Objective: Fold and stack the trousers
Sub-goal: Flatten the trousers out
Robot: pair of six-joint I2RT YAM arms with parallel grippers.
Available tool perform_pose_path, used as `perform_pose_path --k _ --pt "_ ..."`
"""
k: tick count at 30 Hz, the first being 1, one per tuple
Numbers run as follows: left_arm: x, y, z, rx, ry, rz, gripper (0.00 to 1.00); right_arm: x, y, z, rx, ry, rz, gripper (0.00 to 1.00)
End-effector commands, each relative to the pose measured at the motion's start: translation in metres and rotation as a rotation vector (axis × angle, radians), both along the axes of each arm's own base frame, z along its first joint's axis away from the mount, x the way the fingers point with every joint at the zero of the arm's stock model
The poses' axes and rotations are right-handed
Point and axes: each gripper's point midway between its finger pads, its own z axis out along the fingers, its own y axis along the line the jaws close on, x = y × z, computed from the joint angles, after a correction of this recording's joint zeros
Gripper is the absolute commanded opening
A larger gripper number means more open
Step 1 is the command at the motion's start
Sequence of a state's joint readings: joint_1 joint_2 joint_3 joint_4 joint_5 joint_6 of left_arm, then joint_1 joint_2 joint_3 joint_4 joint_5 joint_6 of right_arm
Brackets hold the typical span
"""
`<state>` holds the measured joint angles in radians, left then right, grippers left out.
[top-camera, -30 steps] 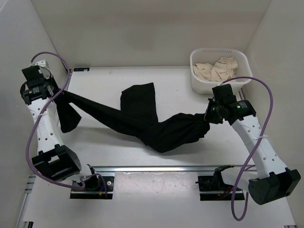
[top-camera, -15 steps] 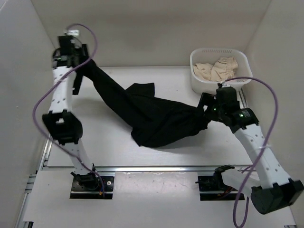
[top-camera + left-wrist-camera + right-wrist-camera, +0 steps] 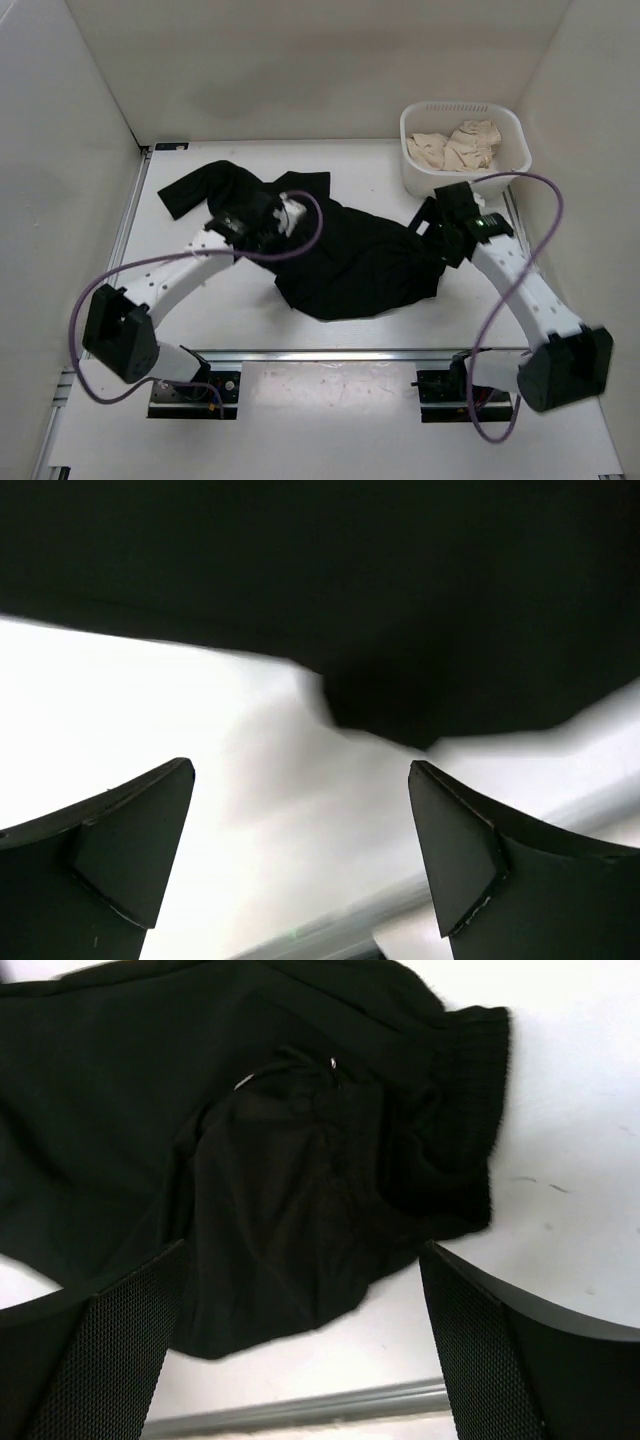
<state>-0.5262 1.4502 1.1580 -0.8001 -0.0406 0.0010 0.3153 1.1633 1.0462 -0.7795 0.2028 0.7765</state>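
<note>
Trousers [image 3: 350, 265] that were hanging stretched between the two arms a second ago are now lying released on the table [image 3: 230, 310], the left arm having swung inward and lowered over them.

Finding one: the garment is sprawling in a rumpled black mass from the far left of the table to just short of the white tub [image 3: 420, 182]. One leg end is lying flat at the far left and several layers are overlapping in the middle. No fold is showing yet.

Finding two: the left arm is reaching across the fabric, its purple cable [image 3: 310, 235] draping over the cloth.

Finding three: the left gripper [image 3: 300, 770] is standing spread with nothing between its fingers, a cloth edge lying just beyond them. The right gripper [image 3: 302, 1250] is likewise spread and empty, hovering over the crumpled waistband [image 3: 470, 1080].

Risks, as judged:
- Overlapping layers are making a clean edge hard to single out, so a pinch here is likely to take two plies or the wrong hem.
- The draped cable is risking a snag that drags the fabric.
- The right end is lying near the tub, so a pull that way may nudge it.
</note>
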Motion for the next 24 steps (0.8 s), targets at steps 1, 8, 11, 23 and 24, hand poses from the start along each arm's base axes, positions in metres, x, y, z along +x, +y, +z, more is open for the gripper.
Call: perform_pose_path --k 1,8,11,23,24 --pt "-0.042 -0.010 -0.036 0.079 0.052 -0.106 1.00 0.043 0.020 -0.021 0.045 0.063 -0.058 0.99" --pt "-0.047 -0.049 -0.064 0.062 0.101 -0.206 1.00 0.077 0.025 -0.074 -0.053 0.250 -0.079 0.99" --pt "-0.049 -0.051 -0.088 0.098 0.150 -0.216 1.00 0.064 0.023 -0.105 -0.091 0.385 -0.063 0.99" --pt "0.001 -0.032 -0.076 0.015 0.146 -0.073 0.14 0.057 0.059 -0.094 0.046 0.345 0.115 0.00" --pt "0.017 -0.010 -0.061 0.009 0.094 0.004 0.14 0.065 0.067 -0.086 0.041 0.315 0.153 0.00"
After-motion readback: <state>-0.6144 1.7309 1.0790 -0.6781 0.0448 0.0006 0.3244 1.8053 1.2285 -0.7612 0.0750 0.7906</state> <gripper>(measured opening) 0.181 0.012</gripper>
